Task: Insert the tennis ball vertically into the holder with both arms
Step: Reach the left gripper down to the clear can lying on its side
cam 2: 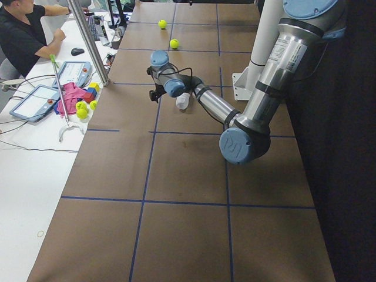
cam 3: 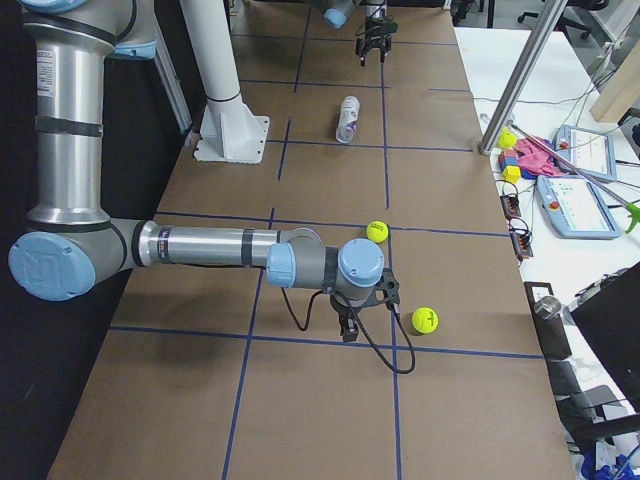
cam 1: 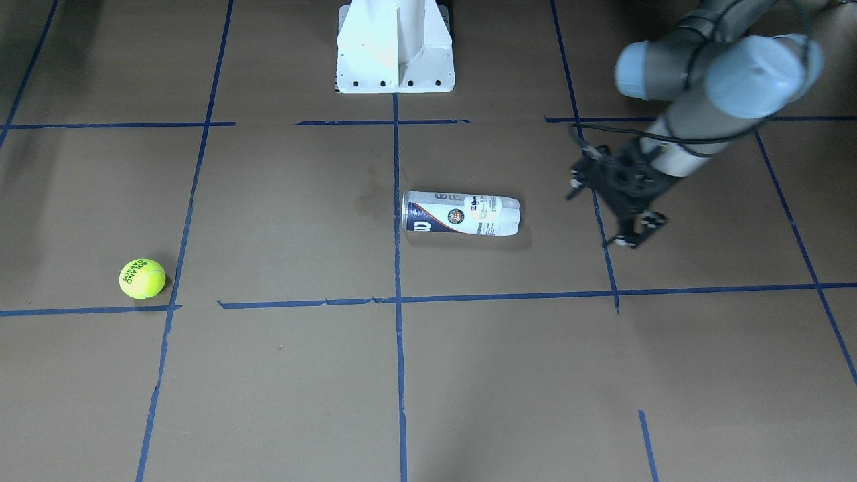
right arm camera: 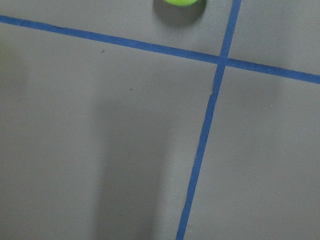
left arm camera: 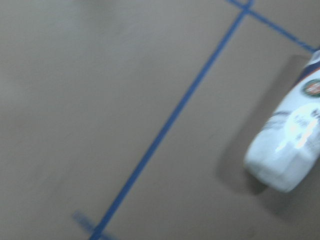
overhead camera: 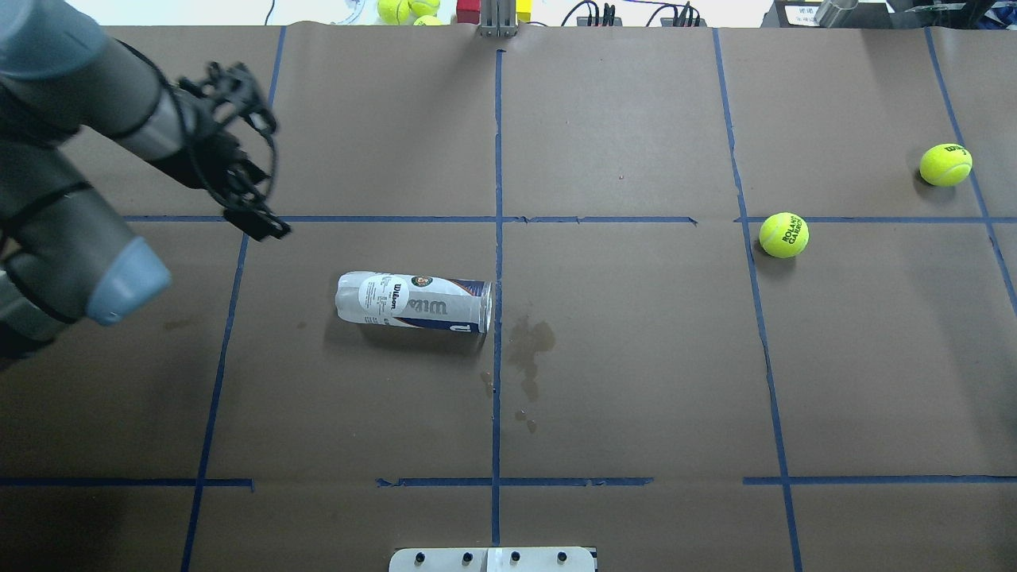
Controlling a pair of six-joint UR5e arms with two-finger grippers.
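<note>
Seen from across the table, the holder [cam 1: 460,214] lies on its side on the brown table [cam 1: 281,375], one end just beside the centre blue tape line [cam 1: 399,335]. The tennis ball [cam 1: 142,278] rests well apart from it, near the view's left edge. The left gripper [cam 1: 639,231] hovers near the holder's other end, fingers parted, with nothing between them. In the overhead view the holder lies flat with one end at the centre line, and the left gripper is off its far end, not touching it. The tennis ball sits just beside a tape crossing far to the robot's right, with a second ball [overhead camera: 945,164] farther out. From the table's left end, the left arm [cam 2: 252,100] reaches out and partly hides the holder. From the right end, the right gripper [cam 3: 350,322] hangs low between the two balls, and it is open. The left wrist camera, blurred, shows the holder's closed end at the right edge. The right wrist camera shows tape lines and the lower edge of a yellow-green ball at the top, and I cannot tell which ball it is.
</note>
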